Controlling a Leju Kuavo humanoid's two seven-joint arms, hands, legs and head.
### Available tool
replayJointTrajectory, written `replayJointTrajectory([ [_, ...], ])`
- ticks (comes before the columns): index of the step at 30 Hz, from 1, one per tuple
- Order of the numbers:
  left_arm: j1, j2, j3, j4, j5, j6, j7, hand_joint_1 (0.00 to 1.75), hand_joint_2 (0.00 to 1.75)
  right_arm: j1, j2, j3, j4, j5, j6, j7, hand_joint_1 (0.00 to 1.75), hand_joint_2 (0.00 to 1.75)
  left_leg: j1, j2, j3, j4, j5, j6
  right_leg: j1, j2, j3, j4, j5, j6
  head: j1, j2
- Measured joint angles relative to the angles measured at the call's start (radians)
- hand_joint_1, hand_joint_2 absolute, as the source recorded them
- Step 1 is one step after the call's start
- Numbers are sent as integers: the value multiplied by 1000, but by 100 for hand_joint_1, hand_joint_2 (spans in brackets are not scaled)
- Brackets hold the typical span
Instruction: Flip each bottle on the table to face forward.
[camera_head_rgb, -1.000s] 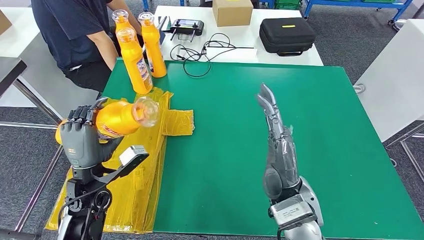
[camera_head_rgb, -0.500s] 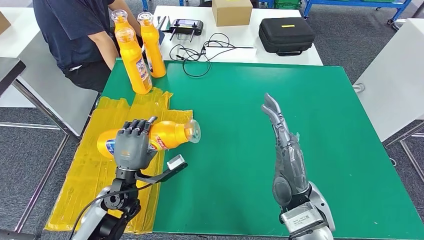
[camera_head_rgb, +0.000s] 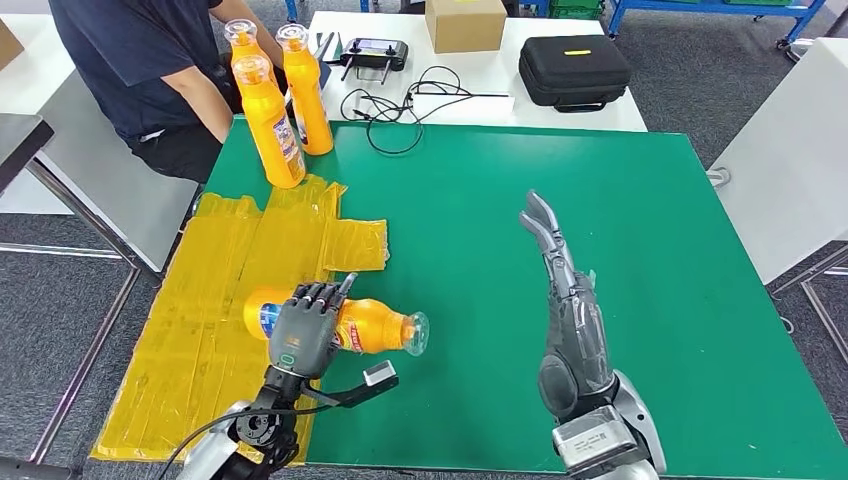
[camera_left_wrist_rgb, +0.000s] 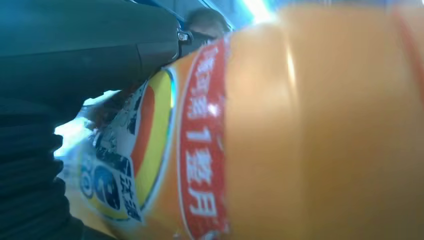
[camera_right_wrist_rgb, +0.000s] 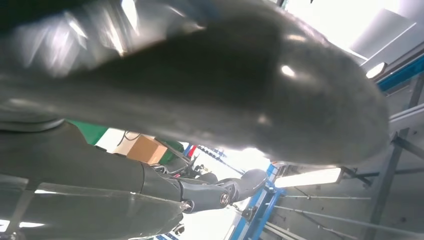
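We see green table (camera_head_rgb: 480, 200) as landmark. Right hand (camera_head_rgb: 565, 290) above table middle, fingers extended, holding nothing. Left hand (camera_head_rgb: 303, 335) at table's near-left edge grips orange bottle (camera_head_rgb: 375, 327), horizontal, cap toward table middle.

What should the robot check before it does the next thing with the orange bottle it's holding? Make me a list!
1. Left hand wraps the held bottle: ok.
2. Bottle lying sideways, cap toward the right hand: ok.
3. Label facing forward: cannot tell; the left wrist view shows the label close up, but not which way it faces.
4. Right hand holds nothing, fingers stretched out: ok.
5. Green mat bare between the two hands: ok.
6. Three upright bottles and the person's arm stand well away at the far corner: ok.
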Motion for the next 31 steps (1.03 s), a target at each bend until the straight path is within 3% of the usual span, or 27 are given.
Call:
replayJointTrajectory([
  [11, -78, -24, -36, 234, 46, -1, -88, 0, 0, 10, 28, -26, -24, 20, 14, 22, 0, 0, 0, 0, 0, 0, 0, 0, 0, 0, 0, 0, 0, 0, 0, 0],
  [25, -111, -37, -29, 277, 88, -10, -105, 0, 0, 3, 41, -42, -25, 25, 36, 37, 0, 0, 0, 0, 0, 0, 0, 0, 0, 0, 1, 0, 0, 0, 0, 0],
  [31, -104, -41, 23, 259, 206, 3, -191, 0, 0, 3, 41, -45, -24, 23, 37, 37, 0, 0, 0, 0, 0, 0, 0, 0, 0, 0, 0, 0, 0, 0, 0, 0],
])
